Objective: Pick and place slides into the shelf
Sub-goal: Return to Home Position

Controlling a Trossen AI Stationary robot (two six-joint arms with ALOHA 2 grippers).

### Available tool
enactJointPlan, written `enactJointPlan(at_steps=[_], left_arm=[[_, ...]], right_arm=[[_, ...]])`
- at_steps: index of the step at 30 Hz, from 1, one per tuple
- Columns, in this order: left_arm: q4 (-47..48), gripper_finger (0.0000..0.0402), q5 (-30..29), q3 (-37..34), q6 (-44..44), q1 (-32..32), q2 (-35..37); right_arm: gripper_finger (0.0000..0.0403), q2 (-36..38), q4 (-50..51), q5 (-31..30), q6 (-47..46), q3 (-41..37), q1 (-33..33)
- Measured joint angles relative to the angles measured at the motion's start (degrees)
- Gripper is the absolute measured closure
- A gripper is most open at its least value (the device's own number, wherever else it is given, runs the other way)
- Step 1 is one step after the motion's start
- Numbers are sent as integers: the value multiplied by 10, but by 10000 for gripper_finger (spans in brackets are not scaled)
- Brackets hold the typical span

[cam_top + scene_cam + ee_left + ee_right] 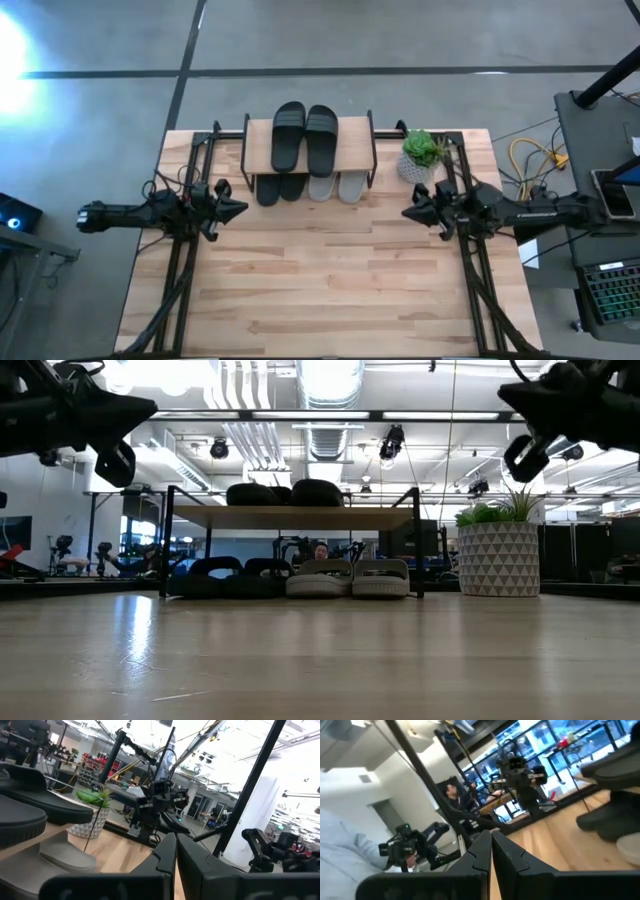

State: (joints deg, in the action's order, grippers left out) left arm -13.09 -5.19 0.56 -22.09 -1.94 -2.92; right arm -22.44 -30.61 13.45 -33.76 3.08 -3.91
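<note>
While homing both arms, keep every withdrawal slow, level and directed away from the rack. Nothing left to carry, judging by the layout.

High view: shelf (pixel 258 145) at twelve o'clock on the table (pixel 320 290). Two black slides (pixel 288 135) side by side on its top board. Black pair (pixel 268 188) and grey pair (pixel 351 186) beneath, ends poking out toward six. Left gripper (pixel 232 209) at nine o'clock, right gripper (pixel 410 213) at three, both apart from the shelf. Potted plant (pixel 420 155) at one o'clock, close beside the right arm — clear it before swinging.

Low view: both grippers raised above the tabletop, at ten and two. Four slides in a row under the board, toes jutting past the frame.

Left wrist view: fingers (pixel 165 855) pressed together, gripping nothing.

Right wrist view: fingers (pixel 480 852) likewise closed and empty — no need to part them for parking.
</note>
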Motion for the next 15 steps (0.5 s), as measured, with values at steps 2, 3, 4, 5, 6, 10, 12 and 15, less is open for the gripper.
enactJointPlan(at_steps=[2,3,4,5,6,10,12,15], left_arm=[[0,402,0,0,0,0,0],[0,402,0,0,0,0,1],[0,402,0,0,0,0,0],[0,402,0,0,0,0,-1],[1,402,0,0,0,0,0],[0,402,0,0,0,0,0],[0,402,0,0,0,0,1],[1,402,0,0,0,0,0]], right_arm=[[394,24,26,-21,-10,-5,1],[394,36,40,-39,-9,-7,5],[394,46,44,-56,-3,-7,9],[394,54,49,-74,5,-3,16],[394,59,59,-89,14,6,26],[394,53,150,-149,21,54,91],[394,38,158,-173,16,60,135],[394,42,146,-233,27,58,194]])
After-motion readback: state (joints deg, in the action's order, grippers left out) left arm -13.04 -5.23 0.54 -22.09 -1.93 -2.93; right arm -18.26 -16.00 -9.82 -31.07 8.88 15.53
